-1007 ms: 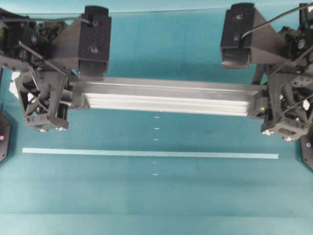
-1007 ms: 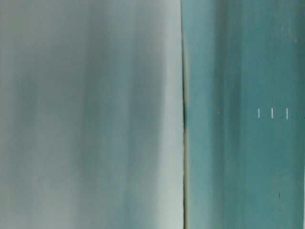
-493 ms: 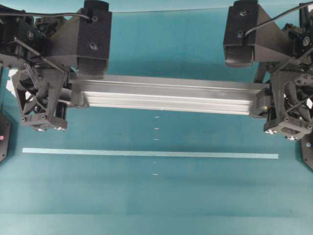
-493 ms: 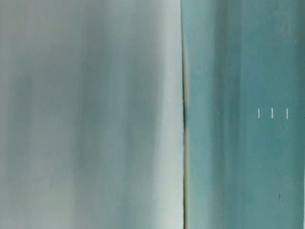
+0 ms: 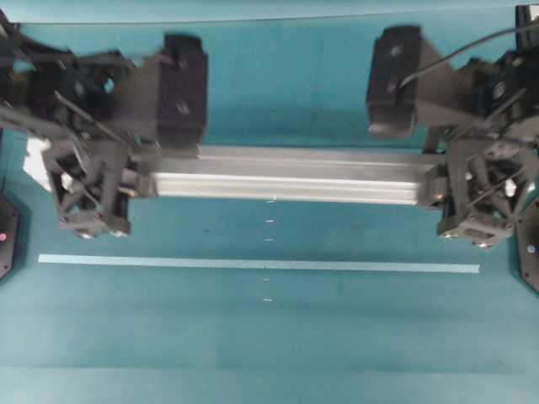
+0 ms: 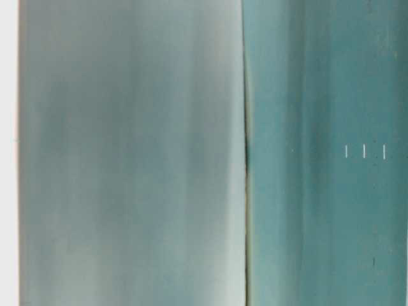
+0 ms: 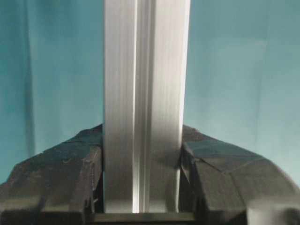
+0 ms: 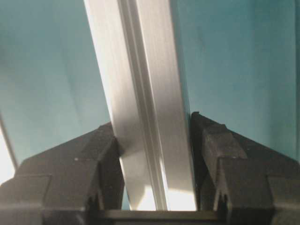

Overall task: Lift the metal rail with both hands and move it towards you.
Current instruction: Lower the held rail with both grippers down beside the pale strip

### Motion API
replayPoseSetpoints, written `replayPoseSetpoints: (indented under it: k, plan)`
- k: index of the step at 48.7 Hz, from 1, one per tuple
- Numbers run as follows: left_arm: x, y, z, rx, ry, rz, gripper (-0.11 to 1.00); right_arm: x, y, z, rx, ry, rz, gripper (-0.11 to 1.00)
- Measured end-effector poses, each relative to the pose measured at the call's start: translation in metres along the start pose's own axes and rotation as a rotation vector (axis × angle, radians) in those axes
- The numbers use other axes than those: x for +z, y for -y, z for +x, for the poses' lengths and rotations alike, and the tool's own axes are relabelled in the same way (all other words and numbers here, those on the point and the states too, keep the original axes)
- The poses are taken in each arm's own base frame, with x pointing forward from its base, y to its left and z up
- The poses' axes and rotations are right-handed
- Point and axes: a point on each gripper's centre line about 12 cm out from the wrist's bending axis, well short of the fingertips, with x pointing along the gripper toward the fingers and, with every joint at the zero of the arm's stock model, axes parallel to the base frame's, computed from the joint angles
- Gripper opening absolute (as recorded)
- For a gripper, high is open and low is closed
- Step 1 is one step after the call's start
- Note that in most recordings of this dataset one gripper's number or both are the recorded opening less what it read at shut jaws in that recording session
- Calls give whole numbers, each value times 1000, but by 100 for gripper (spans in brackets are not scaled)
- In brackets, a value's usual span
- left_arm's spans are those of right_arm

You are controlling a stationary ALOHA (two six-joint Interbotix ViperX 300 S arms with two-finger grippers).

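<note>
The metal rail [image 5: 286, 175] is a long grooved silver bar lying crosswise in the overhead view, held above the teal table. My left gripper [image 5: 135, 182] is shut on its left end and my right gripper [image 5: 438, 185] on its right end. In the left wrist view the rail [image 7: 143, 93] runs straight up from between the black fingers [image 7: 79, 168] of the left gripper [image 7: 142, 150], which press both its sides. In the right wrist view the rail [image 8: 140, 84] leans slightly left, clamped in the right gripper [image 8: 154, 138].
A thin pale teal tape strip [image 5: 259, 265] crosses the table nearer the front than the rail. Small white marks [image 5: 269, 220] run down the middle. Black arm bases stand at the left edge [image 5: 4, 236] and right edge [image 5: 530, 257]. The table-level view is blurred grey [image 6: 127, 159] and teal.
The rail, held at both ends, has shifted slightly toward the front of the overhead view and looks a little shorter. Both arms have moved and are blurred.
</note>
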Motion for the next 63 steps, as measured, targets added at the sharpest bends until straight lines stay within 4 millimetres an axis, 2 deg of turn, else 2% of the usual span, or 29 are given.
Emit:
replayPoseSetpoints:
  k: [8,15,27,33,50,63]
  plan:
    - [-15,2,37,-2,-28,4,31,-7,5,32,-3,-19,-31,40]
    - [-26,2,62,-2,-47,1,31,-12,11,59,-6,-1,-51,40]
    - [-43,2,107,-1,-38,11,31,-33,22,115,-16,32,-97,40]
    - [-52,3,130,-4,-52,4,30,-41,26,135,-23,64,-105,39]
    - [-70,6,179,-8,-52,12,30,-56,26,182,-28,56,-119,38]
    - [-86,11,201,-14,-58,-7,30,-56,24,211,-31,60,-131,38]
